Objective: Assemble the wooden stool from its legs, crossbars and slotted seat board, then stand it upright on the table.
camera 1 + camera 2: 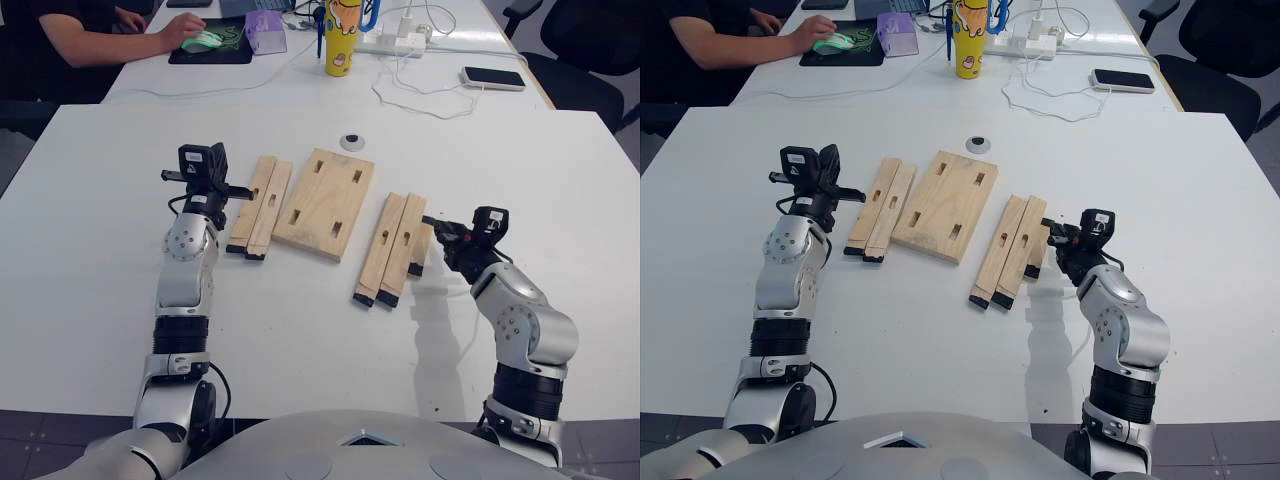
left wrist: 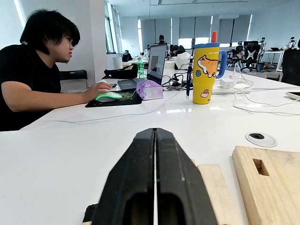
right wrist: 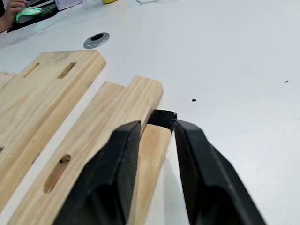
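Crossbar [image 3: 151, 152] flat on table [image 1: 300, 330], between right end effector [image 3: 157, 125] fingers [image 3: 117, 154] — parted

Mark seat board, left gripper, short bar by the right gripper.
seat board [image 1: 325, 200]: left eye view, bare wood at its middle.
left gripper [image 2: 155, 134]: left wrist view, tip where the shut fingers meet.
short bar [image 3: 151, 149]: right wrist view, wood face next to its black end cap.
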`<state>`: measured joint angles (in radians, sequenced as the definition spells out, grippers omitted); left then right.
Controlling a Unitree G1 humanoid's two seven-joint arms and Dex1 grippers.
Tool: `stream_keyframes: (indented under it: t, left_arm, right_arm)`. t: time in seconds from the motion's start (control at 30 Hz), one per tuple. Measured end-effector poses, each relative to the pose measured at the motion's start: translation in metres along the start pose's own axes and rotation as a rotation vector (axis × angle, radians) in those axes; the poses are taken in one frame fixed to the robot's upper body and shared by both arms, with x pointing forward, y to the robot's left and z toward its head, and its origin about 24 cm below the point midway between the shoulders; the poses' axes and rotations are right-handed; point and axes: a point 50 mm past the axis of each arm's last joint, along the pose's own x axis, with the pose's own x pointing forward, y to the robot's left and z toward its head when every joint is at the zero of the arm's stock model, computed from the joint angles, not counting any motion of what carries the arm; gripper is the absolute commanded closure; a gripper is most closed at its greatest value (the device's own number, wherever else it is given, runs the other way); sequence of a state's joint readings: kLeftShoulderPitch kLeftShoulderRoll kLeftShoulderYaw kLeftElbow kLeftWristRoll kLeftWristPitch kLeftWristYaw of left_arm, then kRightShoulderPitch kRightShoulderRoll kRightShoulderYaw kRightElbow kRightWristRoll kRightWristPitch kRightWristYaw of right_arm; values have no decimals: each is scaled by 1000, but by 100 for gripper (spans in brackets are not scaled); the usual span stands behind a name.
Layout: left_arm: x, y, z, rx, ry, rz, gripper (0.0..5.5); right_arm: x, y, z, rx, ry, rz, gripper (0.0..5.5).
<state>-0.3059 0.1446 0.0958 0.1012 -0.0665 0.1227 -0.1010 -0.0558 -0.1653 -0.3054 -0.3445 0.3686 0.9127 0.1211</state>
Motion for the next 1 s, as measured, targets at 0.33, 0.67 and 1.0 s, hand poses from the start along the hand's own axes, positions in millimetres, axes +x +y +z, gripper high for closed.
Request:
stream_keyframes:
  t: [0.33, 0.67, 1.0]
  left_arm:
    - [-4, 0, -6, -24, 18, 9, 550]
    - [-4, 3, -7, -62, 17, 24, 550]
    - [-7, 6, -10, -78, 26, 45, 550]
  right_arm:
    - [5, -7, -16, -31, 129, 28, 272]
    - [8, -3, -20, -85, 172, 62, 272]
    - [11, -20, -8, -350, 183, -12, 272]
